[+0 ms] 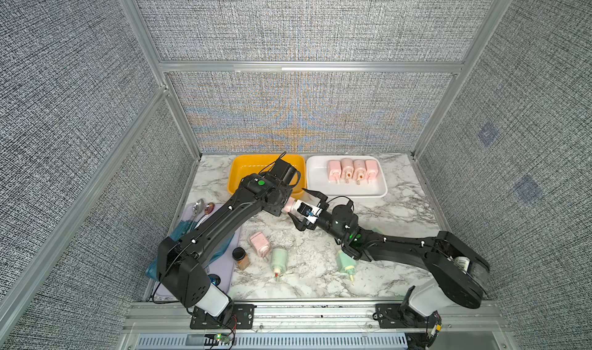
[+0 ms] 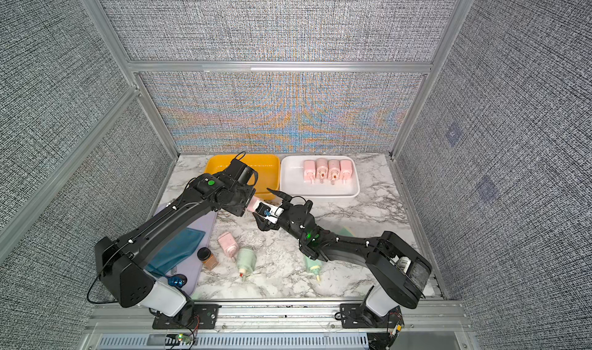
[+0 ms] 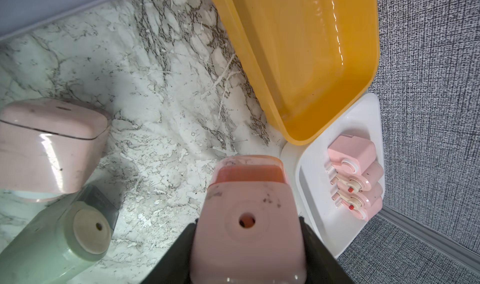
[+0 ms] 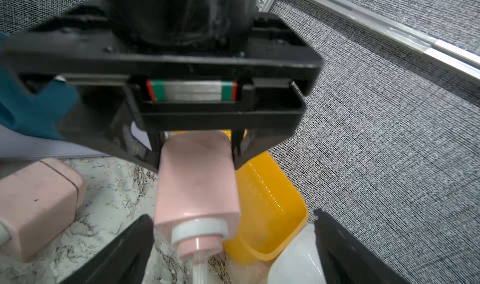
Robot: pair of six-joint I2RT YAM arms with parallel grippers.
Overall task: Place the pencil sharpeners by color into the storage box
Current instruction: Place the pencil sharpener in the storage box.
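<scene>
Mid-frame, left gripper (image 3: 248, 246): clamped on a pink sharpener (image 3: 246, 217) beside the yellow bin (image 1: 237, 172).
Right gripper (image 1: 298, 204): jaws wide apart, flanking its crank end.
White tray (image 1: 347, 190): upper right of centre, holding four pink sharpeners (image 1: 352, 170).
Lower centre: loose pink sharpener (image 1: 260, 243), two green sharpeners (image 1: 279, 258).

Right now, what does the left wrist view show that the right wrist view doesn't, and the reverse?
Left wrist only: four pink sharpeners lying in the white tray, a mint sharpener, and the pencil-hole end of the held sharpener.
Right wrist only: the held sharpener's crank end, and the open right gripper around it.
Both: the left gripper shut on the held sharpener, the yellow tray, part of the white tray, and a loose pink sharpener on the table.
</scene>
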